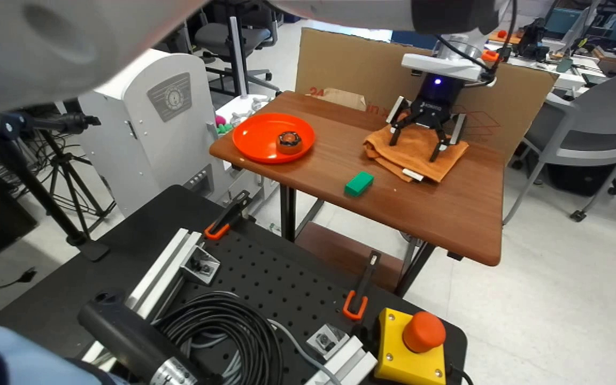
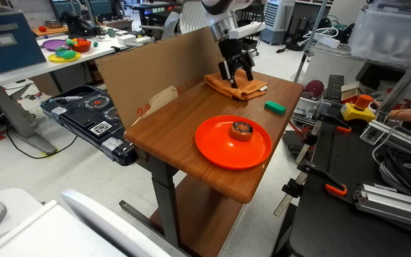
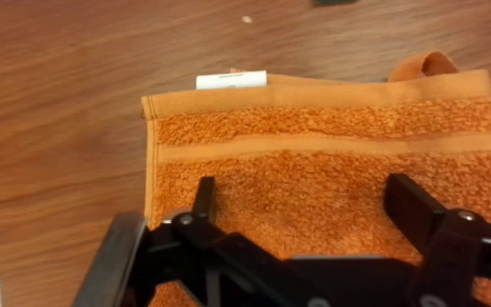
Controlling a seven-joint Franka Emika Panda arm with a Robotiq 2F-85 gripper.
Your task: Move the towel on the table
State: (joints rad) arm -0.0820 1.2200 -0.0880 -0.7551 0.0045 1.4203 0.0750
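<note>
The towel [image 1: 414, 143] is a folded orange cloth with a white tag on one edge. It lies on the reddish-brown table [image 1: 324, 179], near the cardboard, and also shows in an exterior view [image 2: 223, 87]. My gripper [image 1: 414, 151] points down over the towel with its fingers spread wide; it also shows in an exterior view [image 2: 242, 82]. In the wrist view the gripper [image 3: 300, 179] is open, with both fingertips over the towel's terry surface [image 3: 305, 204] and nothing gripped between them. I cannot tell whether the tips touch the cloth.
A red-orange plate [image 1: 252, 141] holding a small round brown object [image 1: 289, 143] stands at one end of the table. A green block [image 1: 359, 183] lies near the long edge. A cardboard sheet [image 1: 351, 69] stands upright along the table's far side, close to the gripper.
</note>
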